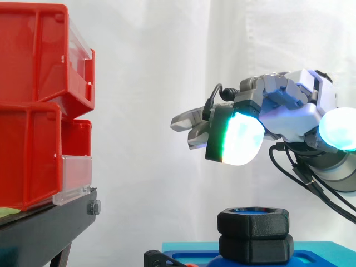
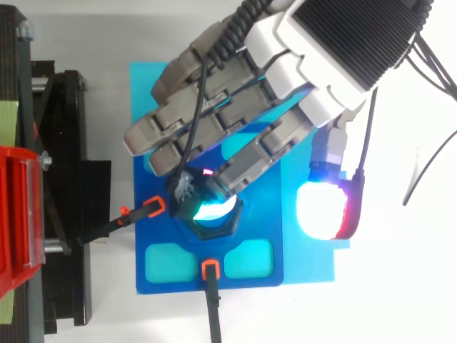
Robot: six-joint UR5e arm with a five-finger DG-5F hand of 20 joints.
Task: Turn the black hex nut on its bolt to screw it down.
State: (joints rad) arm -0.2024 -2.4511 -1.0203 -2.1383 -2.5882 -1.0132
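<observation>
robot hand (image 2: 235, 114) over half-hidden hex nut (image 2: 232, 224)

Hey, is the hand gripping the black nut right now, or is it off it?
Off it. In the side view the hand hangs open above the black hex nut, with a clear gap between them.

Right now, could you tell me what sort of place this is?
Probably a robotics test bench: white curtain, red bins on a black stand, a clamped blue fixture with the black hex nut.
</observation>
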